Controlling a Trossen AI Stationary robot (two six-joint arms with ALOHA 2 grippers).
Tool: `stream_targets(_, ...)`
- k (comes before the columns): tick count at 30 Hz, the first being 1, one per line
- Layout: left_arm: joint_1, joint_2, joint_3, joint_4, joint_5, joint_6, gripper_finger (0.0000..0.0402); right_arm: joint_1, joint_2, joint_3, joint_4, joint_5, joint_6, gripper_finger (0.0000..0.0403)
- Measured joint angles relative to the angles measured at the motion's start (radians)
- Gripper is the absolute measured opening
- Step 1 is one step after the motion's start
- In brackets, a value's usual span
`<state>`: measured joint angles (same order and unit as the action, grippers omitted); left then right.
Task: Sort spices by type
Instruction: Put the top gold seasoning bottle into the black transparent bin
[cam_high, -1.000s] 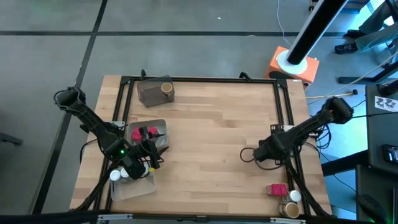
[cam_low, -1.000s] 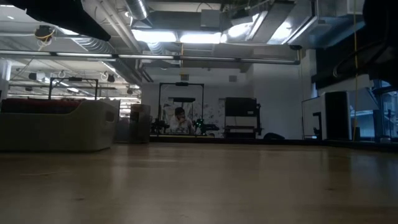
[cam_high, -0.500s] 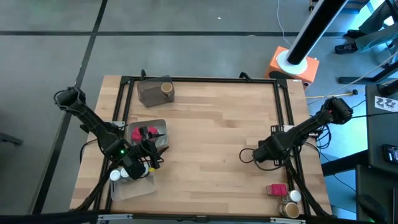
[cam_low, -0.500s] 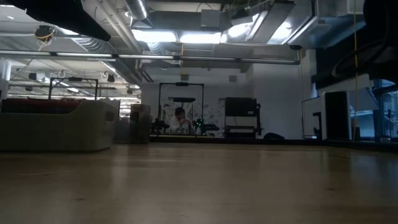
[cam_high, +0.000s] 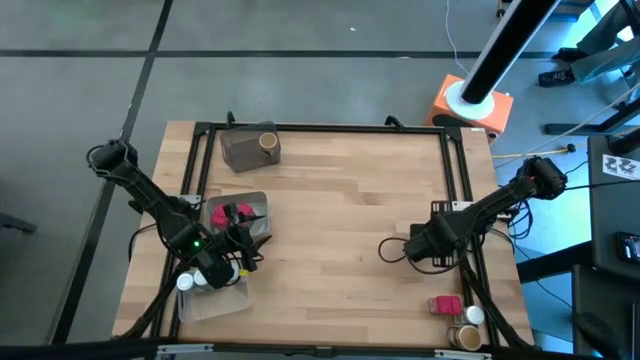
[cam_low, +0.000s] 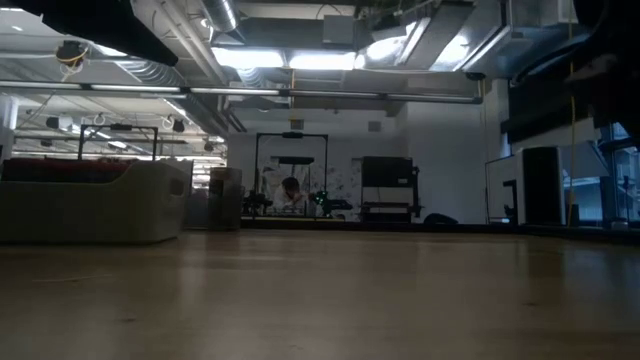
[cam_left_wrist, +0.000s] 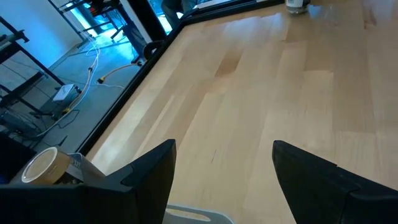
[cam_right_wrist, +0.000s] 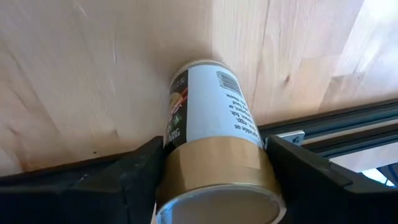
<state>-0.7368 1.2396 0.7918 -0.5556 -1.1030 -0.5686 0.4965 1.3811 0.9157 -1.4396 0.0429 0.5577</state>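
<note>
My right gripper (cam_high: 440, 232) hangs over the right half of the table and is shut on a short round jar (cam_right_wrist: 208, 118) with a tan cap and a white label. My left gripper (cam_left_wrist: 221, 186) is open and touches nothing; in the high view it (cam_high: 243, 255) sits beside a grey tray (cam_high: 255, 203) holding pink-red packets (cam_high: 228, 214). A white-capped jar (cam_high: 185, 283) stands in a clear tray (cam_high: 215, 300). Another tan-topped jar (cam_high: 267, 142) rests in a grey tray (cam_high: 240, 152) at the far left. A pink packet (cam_high: 445, 304), a white-capped jar (cam_high: 474, 316) and a tan jar (cam_high: 462, 337) stand by the near right corner. My right gripper holds the jar by its tan cap (cam_right_wrist: 217, 165), pinched between the two fingers (cam_right_wrist: 134, 171), one on each side. The jar's base end (cam_right_wrist: 196, 65) points away from the gripper toward the wooden table top; whether it touches the wood, I cannot tell.
A black metal frame (cam_high: 462, 180) runs around the table edge, close to the right arm. An orange base with a white and black post (cam_high: 470, 105) stands beyond the far right corner. The middle of the wooden table (cam_high: 330, 220) is bare.
My right gripper, with the jar, has shifted a little toward the table's left. The left arm has kept still.
</note>
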Motion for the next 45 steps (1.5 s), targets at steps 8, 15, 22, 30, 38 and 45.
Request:
stream_targets(8, 0.0, 0.0, 0.0, 0.0, 0.0, 0.0, 0.0253, -0.001, 0.0, 0.0, 0.012, 0.02, -0.004, 0.0267)
stream_targets(15, 0.0, 0.0, 0.0, 0.0, 0.0, 0.0, 0.0253, -0.057, -0.001, 0.001, 0.068, -0.003, 0.0, 0.0267)
stream_targets(22, 0.0, 0.0, 0.0, 0.0, 0.0, 0.0, 0.0253, -0.168, -0.002, 0.003, 0.094, -0.049, -0.008, 0.0267)
stream_targets(30, 0.0, 0.0, 0.0, 0.0, 0.0, 0.0, 0.0253, -0.262, -0.002, 0.015, 0.157, -0.121, -0.025, 0.0267)
stream_targets(38, 0.0, 0.0, 0.0, -0.001, 0.0, 0.0, 0.0253, -0.29, 0.0, 0.107, 0.23, -0.065, -0.065, 0.0267)
stream_targets(45, 0.0, 0.0, 0.0, -0.001, 0.0, 0.0, 0.0253, -0.29, 0.0, 0.111, 0.386, -0.043, -0.06, 0.0268)
